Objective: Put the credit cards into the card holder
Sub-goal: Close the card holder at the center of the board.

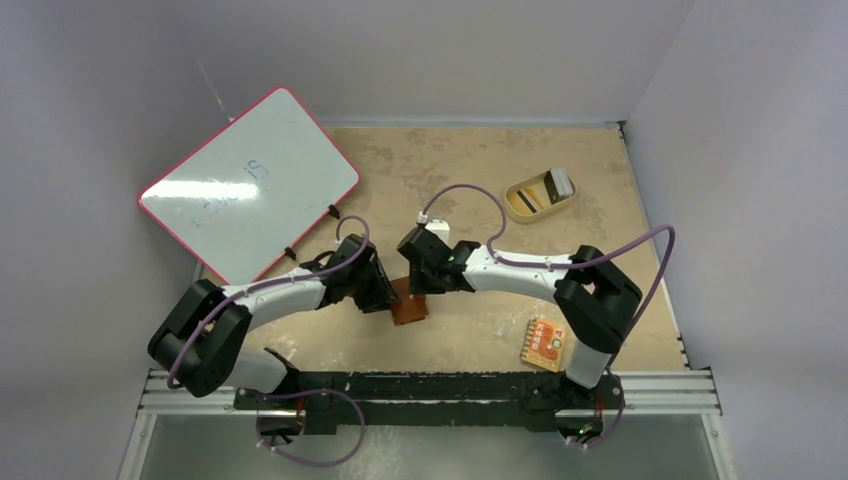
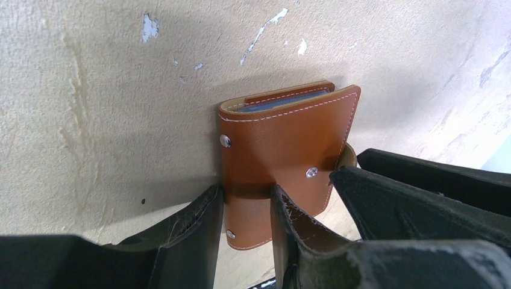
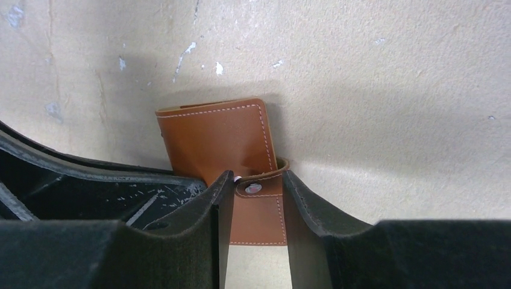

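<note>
Both grippers meet at the card holder (image 2: pixel 283 132), which lies closed on the table (image 1: pixel 480 150) between the two wrists. The left gripper (image 2: pixel 244 192) sits low over the wallet's near corner. One finger is just off the wallet's side edge and the other is on its brown face. Jaws are partly apart; cannot tell if they clamp anything. The right gripper (image 3: pixel 256 180) comes in from the opposite side, jaws parted and straddling the snap tab (image 3: pixel 259 186). The tab fills the gap between the fingers, with no clear pinch. Bluish pocket edges show at the wallet's far end, away from the left fingers.

A tan dish (image 1: pixel 510 195) sits well beyond the right gripper, off to its right. It holds dark flat pieces, possibly the credit cards (image 1: pixel 527 201), too small to be sure. An orange-red spiral notebook lies back by the right arm's base. A whiteboard (image 1: pixel 250 180) lies beyond the left gripper, on its left.
</note>
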Controlling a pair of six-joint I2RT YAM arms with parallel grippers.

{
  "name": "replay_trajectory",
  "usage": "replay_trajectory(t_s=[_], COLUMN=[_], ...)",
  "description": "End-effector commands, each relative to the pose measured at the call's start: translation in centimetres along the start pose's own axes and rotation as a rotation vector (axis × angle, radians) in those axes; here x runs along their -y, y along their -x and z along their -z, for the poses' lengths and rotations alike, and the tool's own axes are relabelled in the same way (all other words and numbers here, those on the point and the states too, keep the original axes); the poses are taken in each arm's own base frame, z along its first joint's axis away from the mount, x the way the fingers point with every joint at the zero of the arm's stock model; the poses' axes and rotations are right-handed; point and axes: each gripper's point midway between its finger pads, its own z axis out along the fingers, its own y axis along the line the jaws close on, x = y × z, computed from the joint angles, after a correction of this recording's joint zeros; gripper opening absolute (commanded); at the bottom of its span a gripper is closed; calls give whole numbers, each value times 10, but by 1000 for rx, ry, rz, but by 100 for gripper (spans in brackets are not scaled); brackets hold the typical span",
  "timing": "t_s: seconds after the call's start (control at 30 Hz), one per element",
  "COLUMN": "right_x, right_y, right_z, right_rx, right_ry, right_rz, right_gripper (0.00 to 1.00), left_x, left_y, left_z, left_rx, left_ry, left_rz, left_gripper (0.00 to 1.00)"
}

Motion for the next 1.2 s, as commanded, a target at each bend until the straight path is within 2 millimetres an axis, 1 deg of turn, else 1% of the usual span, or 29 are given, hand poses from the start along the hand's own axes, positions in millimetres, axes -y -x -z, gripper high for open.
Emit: replay_trajectory(t_s=[0.0, 0.13, 0.33, 0.47, 0.63, 0.77, 0.93, 1.17], right_x=[1, -3, -13, -16, -18, -17, -20, -20], right_y=[9, 6, -4, -5, -8, -11, -12, -26], right_z=[9, 13, 13, 17, 14, 11, 9, 3], right_rx=[39, 34, 4, 7, 0, -6, -6, -51], right_ry=[-49, -36, 40, 60, 84, 79, 97, 121], right_rz=[26, 31, 27, 24, 24, 26, 23, 12], right_gripper=[36, 31, 18, 16, 9, 10, 12, 12], left_x=[-9, -9, -9, -10, -10, -10, -10, -12], left_y=[-3, -3, -2, -3, -3, -3, -3, -4], left_z=[0, 0, 0, 0, -1, -1, -1, -1], left_rx=[4, 6, 7, 8, 8, 8, 7, 4], left_ry=[21, 23, 24, 27, 27, 26, 28, 32], left_rz=[-2, -3, -2, 0, 1, 1, 2, -2], left_gripper=[34, 34, 34, 34, 34, 34, 34, 34])
